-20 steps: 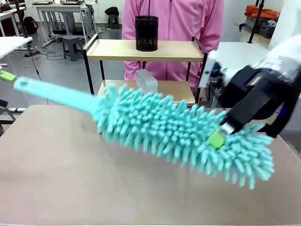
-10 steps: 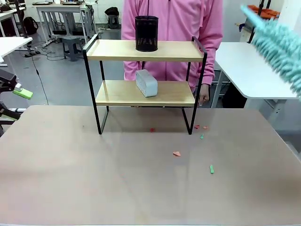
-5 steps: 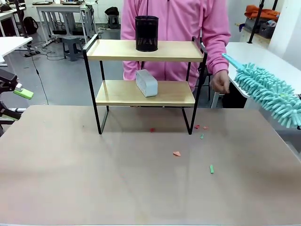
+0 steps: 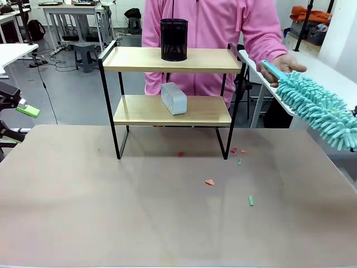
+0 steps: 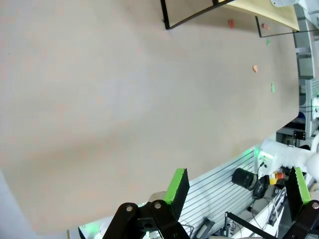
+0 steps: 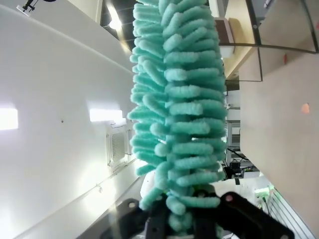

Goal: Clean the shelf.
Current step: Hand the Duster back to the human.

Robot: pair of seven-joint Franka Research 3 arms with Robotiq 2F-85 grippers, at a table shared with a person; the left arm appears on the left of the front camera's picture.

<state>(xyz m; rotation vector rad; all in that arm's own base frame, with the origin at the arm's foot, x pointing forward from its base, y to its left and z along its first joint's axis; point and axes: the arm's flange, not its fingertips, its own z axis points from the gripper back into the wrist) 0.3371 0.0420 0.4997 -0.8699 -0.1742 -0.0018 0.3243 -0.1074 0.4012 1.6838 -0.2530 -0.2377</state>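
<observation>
Shelf [image 4: 172, 84] mid-table, well left of duster-gripping right claw [image 6: 185, 221].

On two-tier wooden shelf [image 4: 167, 60]: one black mesh cup [image 4: 174, 39], one grey box [image 4: 174, 98]. Beside it: one teal fluffy duster [image 4: 318, 109], six small paper scraps [image 4: 210, 182].

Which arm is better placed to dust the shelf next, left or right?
Probably the right: its tool is shut on the duster, though the person's hand holds the handle. The left tool is open, away from the shelf.
</observation>
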